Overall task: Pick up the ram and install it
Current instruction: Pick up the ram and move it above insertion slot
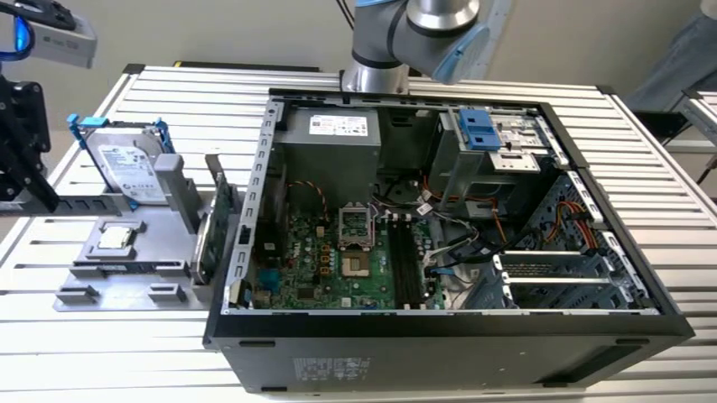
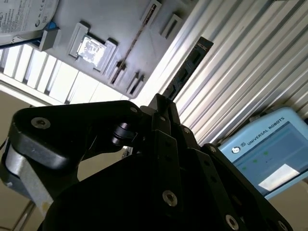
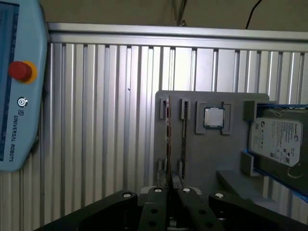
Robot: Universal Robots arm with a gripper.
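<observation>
The ram (image 2: 186,73) is a long, thin dark stick with black chips, sticking out from my fingertips over the slatted table. In the first wrist view the ram (image 3: 168,139) shows edge-on as a thin line in front of the grey holder (image 3: 211,159). My gripper (image 2: 161,103) (image 3: 169,190) is shut on one end of it. In the exterior view the gripper (image 1: 34,189) hangs at the far left, beside the holder (image 1: 134,252) and well away from the open computer case (image 1: 448,210).
The holder carries a hard drive in a blue frame (image 1: 123,159) (image 3: 276,139), a processor chip (image 1: 116,238) (image 3: 213,117) and an upright expansion card (image 1: 218,227). A teach pendant (image 3: 14,96) (image 2: 269,149) lies on the table. The motherboard's memory slots (image 1: 409,260) sit inside the case.
</observation>
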